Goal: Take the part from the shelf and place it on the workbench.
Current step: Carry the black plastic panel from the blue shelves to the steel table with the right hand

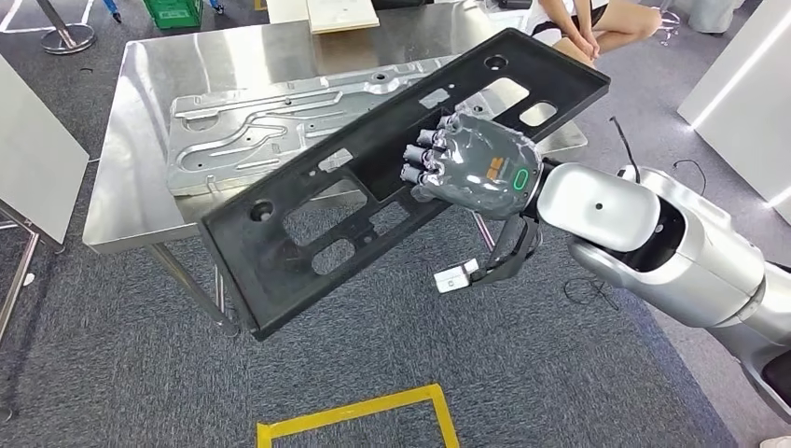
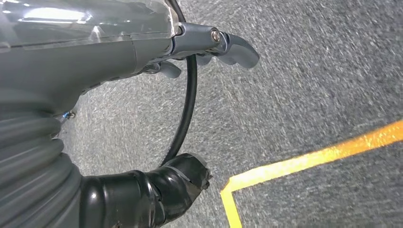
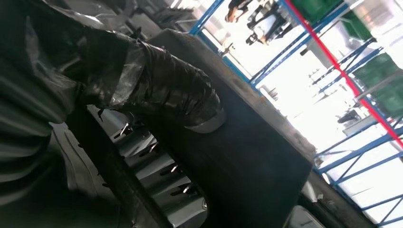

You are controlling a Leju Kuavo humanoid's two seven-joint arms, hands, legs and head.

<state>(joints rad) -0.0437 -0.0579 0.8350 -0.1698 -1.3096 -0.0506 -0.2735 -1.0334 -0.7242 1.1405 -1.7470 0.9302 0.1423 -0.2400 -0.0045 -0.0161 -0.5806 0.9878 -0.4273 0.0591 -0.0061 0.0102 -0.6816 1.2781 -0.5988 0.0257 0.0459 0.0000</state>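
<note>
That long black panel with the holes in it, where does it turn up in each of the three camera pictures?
Head view: the black panel lies slantwise across the middle, held over the metal table's near edge by the right hand.
Left wrist view: not in it; grey carpet and yellow tape there.
Right wrist view: the dark slab just beyond the thumb.
Shared landmark: the right hand gripping the panel.

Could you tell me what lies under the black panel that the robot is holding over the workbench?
Under the black panel, gripped by the right hand, lie the steel workbench and a silver stamped metal plate. The plate's near edge is covered by the panel.
</note>
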